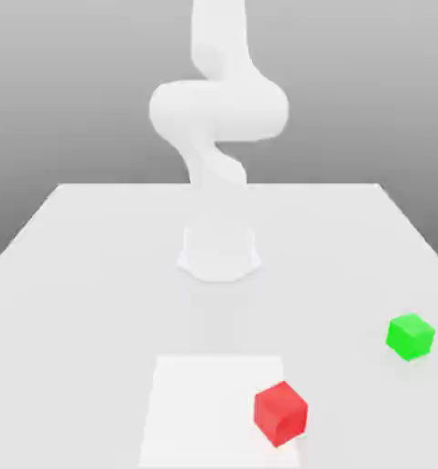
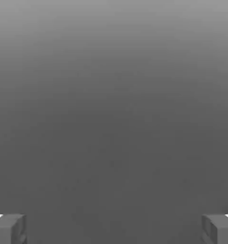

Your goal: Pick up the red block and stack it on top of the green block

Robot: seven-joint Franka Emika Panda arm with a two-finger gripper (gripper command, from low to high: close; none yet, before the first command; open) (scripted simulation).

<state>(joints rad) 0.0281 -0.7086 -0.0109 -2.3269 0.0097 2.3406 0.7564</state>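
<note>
- The red block [image 1: 280, 413], a small bright-red matte cube, sits on my white bench [image 1: 76, 275] near its front edge in the exterior view, a little to that view's right of centre, on the corner of a paler square patch [image 1: 204, 403].
- The green block [image 1: 410, 335], a slightly smaller bright-green matte cube, rests farther back and well toward the exterior view's right, clearly apart from the red one.
- My white arm [image 1: 218, 110] rises from its round base [image 1: 219, 252] at the middle of the bench, behind both cubes.
- My claw [image 2: 114, 228] is released: in the hand view its two grey fingertips [image 2: 8, 228] stand wide apart with nothing between them, over a plain grey background.
- Neither cube appears between my fingers, so I judge the red cube to lie well away from my claw, in front of the base and toward the exterior view's right.
- A cube has no long axis; I would square my fingers to two opposite faces.
</note>
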